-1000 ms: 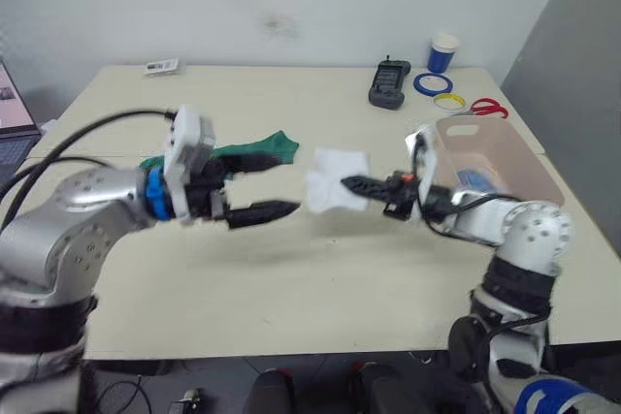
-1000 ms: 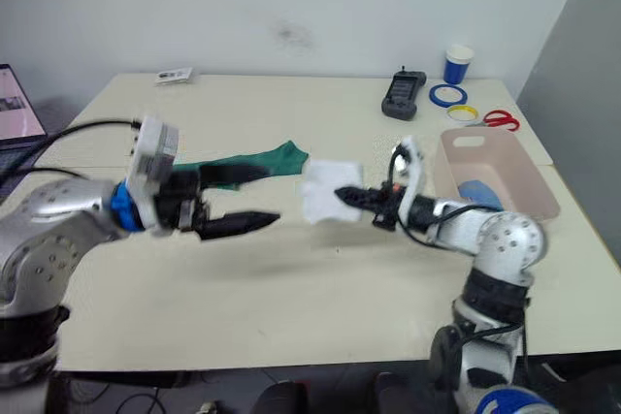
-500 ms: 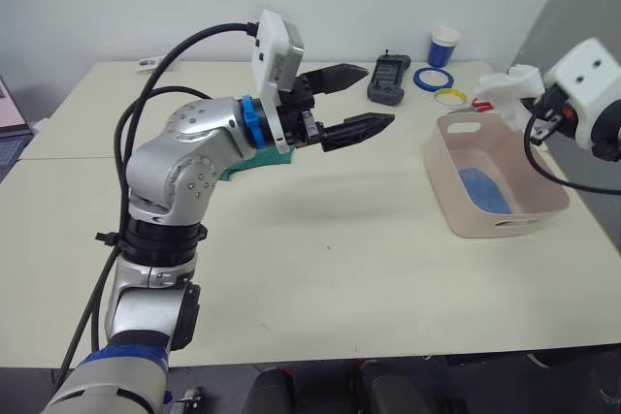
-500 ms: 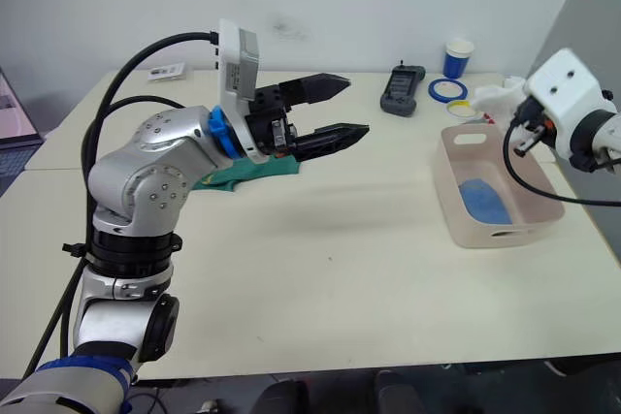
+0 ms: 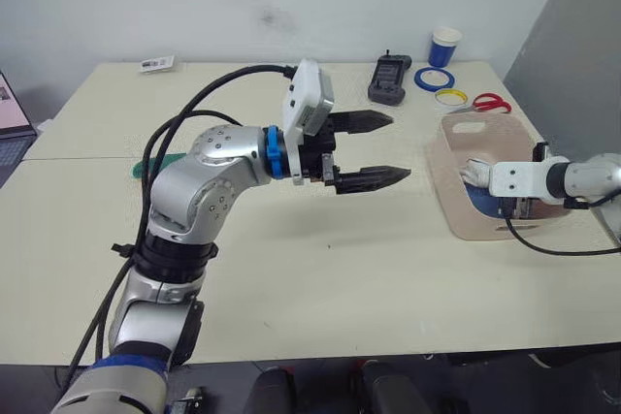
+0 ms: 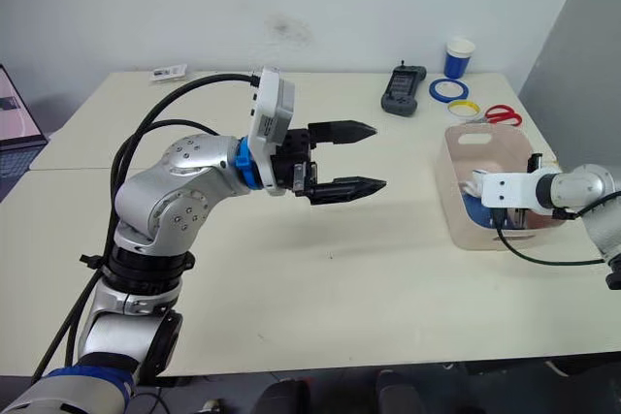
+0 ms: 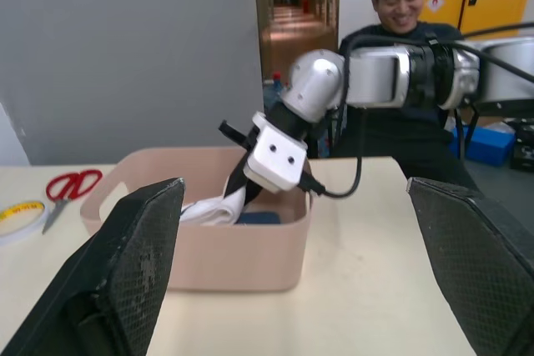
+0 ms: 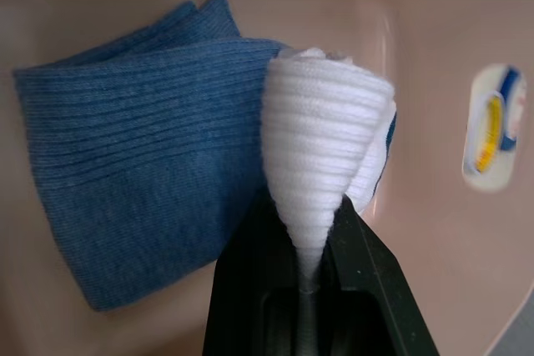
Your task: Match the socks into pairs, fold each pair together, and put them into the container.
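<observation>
Since half a second ago the right gripper (image 8: 313, 268) has come down from above the pale pink bin (image 5: 456, 210) and now reaches inside it, its two black fingers (image 8: 250, 289) pinched on the folded white socks (image 8: 327, 131). The left gripper (image 5: 378, 149) now hangs high over the middle of the desk, its fingers spread wide with nothing between them, pointing toward the bin.

Counting by what shows: one white bundle, one folded light blue bundle (image 8: 142, 139), and one strip of dark green sock (image 5: 155, 164) lying flat on the desk near its left edge, mostly hidden behind the left arm; how many socks make up each bundle cannot be told.

The white socks are ribbed, rolled into a tight cone that rises from the gripper's tips, touching and partly overlapping the blue bundle, which lies flat on the bin's floor. The bin stands near the desk's right edge.

Along the far edge sit one black handset (image 5: 389, 81), one blue-and-white paper cup (image 5: 443, 47), one blue tape roll (image 5: 428, 79), one yellow tape roll (image 5: 449, 97) and one pair of red scissors (image 5: 490, 104). Toward the far left corner lies one small card (image 5: 156, 64). In the left wrist view a person (image 7: 409, 6) sits beyond the desk.
</observation>
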### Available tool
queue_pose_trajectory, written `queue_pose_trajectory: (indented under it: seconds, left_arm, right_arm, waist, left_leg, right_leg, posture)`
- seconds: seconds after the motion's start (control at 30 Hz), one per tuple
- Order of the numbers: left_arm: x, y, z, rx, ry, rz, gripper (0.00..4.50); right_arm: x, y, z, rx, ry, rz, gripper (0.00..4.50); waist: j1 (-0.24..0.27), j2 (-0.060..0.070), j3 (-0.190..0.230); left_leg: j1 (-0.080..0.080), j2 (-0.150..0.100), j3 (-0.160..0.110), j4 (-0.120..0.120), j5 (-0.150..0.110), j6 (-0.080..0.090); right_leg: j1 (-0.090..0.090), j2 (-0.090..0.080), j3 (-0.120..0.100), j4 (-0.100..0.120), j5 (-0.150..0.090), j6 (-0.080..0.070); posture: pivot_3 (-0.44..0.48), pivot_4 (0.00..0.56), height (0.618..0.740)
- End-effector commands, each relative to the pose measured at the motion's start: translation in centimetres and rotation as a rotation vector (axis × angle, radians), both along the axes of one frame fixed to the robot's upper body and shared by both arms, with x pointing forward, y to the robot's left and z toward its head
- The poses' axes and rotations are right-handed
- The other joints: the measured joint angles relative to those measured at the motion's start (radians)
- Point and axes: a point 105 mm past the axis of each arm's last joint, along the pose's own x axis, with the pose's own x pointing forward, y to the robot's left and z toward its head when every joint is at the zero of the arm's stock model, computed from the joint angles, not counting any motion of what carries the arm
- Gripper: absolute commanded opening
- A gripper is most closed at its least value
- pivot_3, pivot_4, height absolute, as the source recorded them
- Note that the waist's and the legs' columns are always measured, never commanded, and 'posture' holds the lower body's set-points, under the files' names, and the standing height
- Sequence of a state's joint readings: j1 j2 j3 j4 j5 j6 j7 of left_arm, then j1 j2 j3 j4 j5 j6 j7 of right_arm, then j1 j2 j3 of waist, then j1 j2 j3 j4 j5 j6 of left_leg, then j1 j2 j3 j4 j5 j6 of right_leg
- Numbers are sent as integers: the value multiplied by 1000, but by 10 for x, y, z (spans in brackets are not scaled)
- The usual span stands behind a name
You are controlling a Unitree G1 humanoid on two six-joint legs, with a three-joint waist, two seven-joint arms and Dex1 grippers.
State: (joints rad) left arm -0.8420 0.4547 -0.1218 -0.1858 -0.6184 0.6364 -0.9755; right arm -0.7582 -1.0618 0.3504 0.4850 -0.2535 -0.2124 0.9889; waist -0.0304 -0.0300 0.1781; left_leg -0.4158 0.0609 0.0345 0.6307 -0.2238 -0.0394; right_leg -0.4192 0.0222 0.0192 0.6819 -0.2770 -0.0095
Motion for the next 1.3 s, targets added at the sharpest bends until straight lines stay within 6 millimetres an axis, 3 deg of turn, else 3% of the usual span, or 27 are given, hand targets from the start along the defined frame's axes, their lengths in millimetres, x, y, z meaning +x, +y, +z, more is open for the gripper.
queue_pose_trajectory:
  seconds: [0.03,0.23,0.37,0.47,0.53,0.67,0.73,0.83,0.97,1.1,1.2,1.3]
  left_arm:
    - [-2,-3,4,0,-52,-1,4500]
    - [-3,-4,1,4,-39,-3,4500]
    - [0,-2,0,12,-38,3,4500]
    - [7,7,-2,34,-35,36,4500]
    - [9,11,-4,41,-28,52,4500]
    - [16,42,-18,48,14,184,4500]
    - [19,62,-32,30,50,297,4500]
    - [19,81,-48,-13,98,436,4500]
    - [13,110,-88,-34,44,743,4500]
    - [2,126,-119,-91,32,989,4500]
    - [-6,139,-145,-136,112,1136,4500]
    - [-20,146,-170,-77,169,1173,4500]
  right_arm:
    - [-1,1,15,35,37,14,909]
    - [-4,-2,41,35,105,18,3050]
    - [-10,-5,78,56,151,-2,4471]
    - [-14,1,114,151,133,-19,4471]
    - [-15,6,124,206,122,-16,4471]
    - [-24,53,143,517,73,84,4471]
    - [-26,87,136,688,18,134,4471]
    - [-30,115,121,906,-31,113,4471]
    - [-32,158,69,1082,-178,-13,4471]
    - [-43,172,20,1112,-232,-133,4471]
    - [-46,164,-14,1147,-243,-283,4471]
    - [-55,159,-37,1149,-234,-354,4471]
  waist:
    - [2,0,0]
    - [3,1,0]
    - [2,2,1]
    - [2,3,2]
    - [2,3,2]
    - [-4,4,2]
    - [-4,4,2]
    - [0,4,2]
    - [2,3,0]
    - [10,2,0]
    - [13,0,-1]
    - [8,-2,-3]
  left_leg:
    - [0,0,0,0,0,0]
    - [0,0,0,2,0,0]
    - [0,0,-1,3,0,0]
    - [0,0,-2,3,0,0]
    - [0,0,-2,3,0,0]
    - [3,1,-3,3,0,0]
    - [5,2,-4,2,0,0]
    - [7,3,-5,4,0,0]
    - [8,3,-6,5,1,-2]
    - [9,0,-5,5,0,0]
    - [9,-1,-4,5,-1,1]
    - [10,1,-4,5,-1,2]
  right_leg:
    - [0,0,-1,0,0,0]
    - [1,0,-1,0,0,0]
    - [2,0,-1,1,2,-4]
    - [2,0,-2,1,3,-4]
    - [2,0,-2,1,3,-5]
    - [4,0,-1,2,3,-6]
    - [5,0,-1,4,3,-6]
    - [6,-1,-1,9,2,-5]
    - [6,-5,-2,15,0,-2]
    - [9,-10,0,13,-1,0]
    - [10,-10,1,10,-1,1]
    - [10,-8,0,8,-1,1]
  posture:
    - [0,150,740]
    - [0,150,740]
    - [0,150,740]
    - [0,150,740]
    - [0,150,740]
    - [0,150,740]
    - [0,150,740]
    - [0,150,740]
    - [0,150,740]
    - [0,150,740]
    - [0,150,740]
    - [0,150,740]
